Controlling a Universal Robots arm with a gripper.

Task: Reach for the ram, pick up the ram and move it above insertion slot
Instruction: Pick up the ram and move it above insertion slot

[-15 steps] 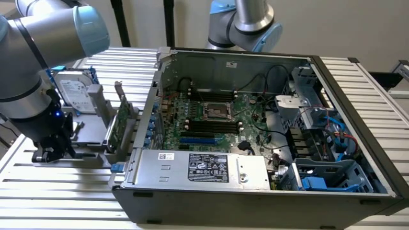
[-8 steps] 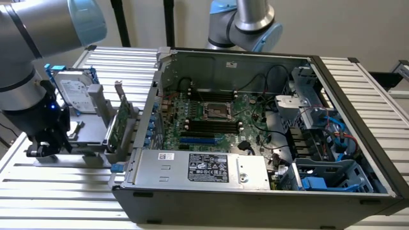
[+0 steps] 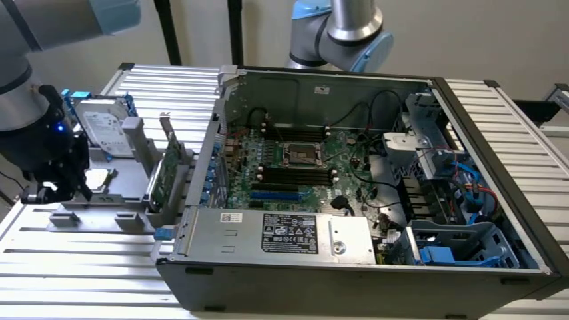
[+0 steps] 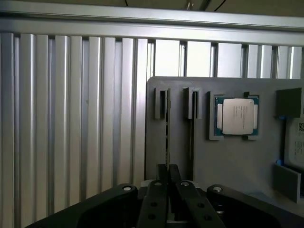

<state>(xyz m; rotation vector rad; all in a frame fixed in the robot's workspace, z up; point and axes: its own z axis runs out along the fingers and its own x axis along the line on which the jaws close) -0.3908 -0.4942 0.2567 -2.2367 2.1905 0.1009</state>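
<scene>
Where the wrist view looks along the pincer (image 4: 168, 171), we see its two dark fingers (image 4: 162, 175) drawn close together with the ram (image 4: 166, 137) running between them. We read this as the pincer pinching the ram's thin edge. The ram is held on edge above the grey holder tray (image 4: 223, 161), lifted out of a small slotted block (image 4: 161, 102). Just beside it, a like block (image 4: 192, 102) stands empty. Near these, a square processor (image 4: 236, 116) lies flat in its own frame on the same tray. The tray rests on the ribbed aluminium table (image 4: 71, 118).

In the exterior view, we find the arm (image 3: 22, 100) coming down at the exterior view's left, with its black pincer low over the tray's near part. A hard drive (image 3: 100, 130) stands propped at the tray's far side. A wide green expansion card (image 3: 165, 175) stands upright on the tray's side nearest the open computer case (image 3: 356, 280). Inside the case the motherboard (image 3: 342, 150) lies flat, with long black slots (image 3: 294, 177) beside the processor socket (image 3: 298, 153). A grey power supply (image 3: 276, 233) with a label sits along the case's near wall. The pincer and the ram are well apart from those slots, with the expansion card and the case wall between.
</scene>
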